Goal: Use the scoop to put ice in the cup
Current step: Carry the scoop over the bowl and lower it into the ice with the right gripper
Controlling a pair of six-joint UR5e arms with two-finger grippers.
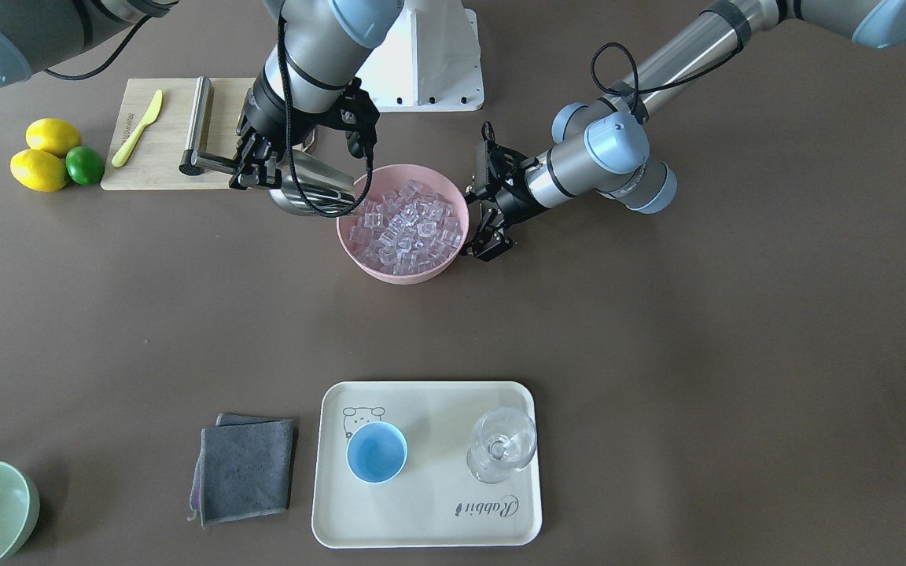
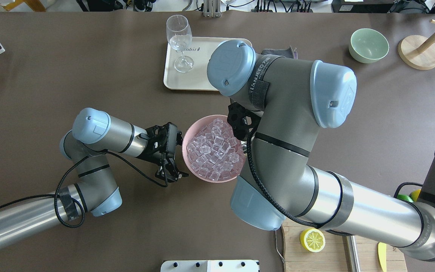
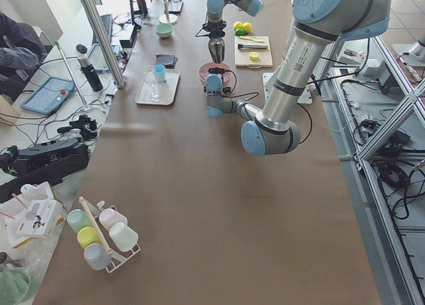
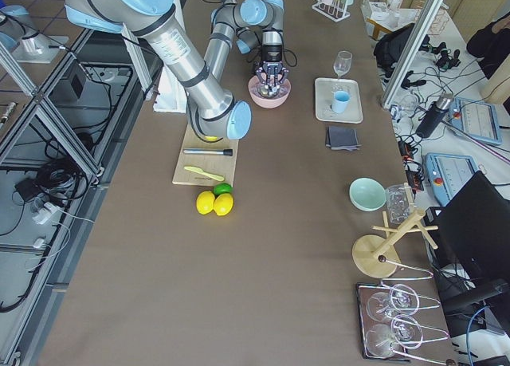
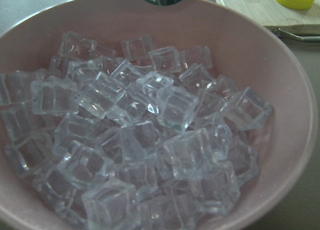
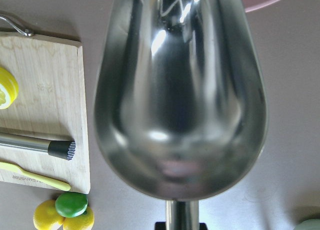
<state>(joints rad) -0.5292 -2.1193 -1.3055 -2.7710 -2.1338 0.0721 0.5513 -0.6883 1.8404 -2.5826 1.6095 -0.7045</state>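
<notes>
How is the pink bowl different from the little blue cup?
The pink bowl is wide and full of ice; the blue cup is smaller and empty. The bowl sits on the table; the cup stands on the cream tray. Both are round and upright.

Ice (image 1: 404,228) fills the pink bowl (image 1: 402,277), empty scoop (image 1: 319,182) by its rim (blue cup (image 1: 376,451) empty, on tray (image 1: 429,511)).

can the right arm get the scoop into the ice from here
Probably yes: the right gripper holds the scoop at the rim of the pink bowl, and nothing covers the ice.
</notes>
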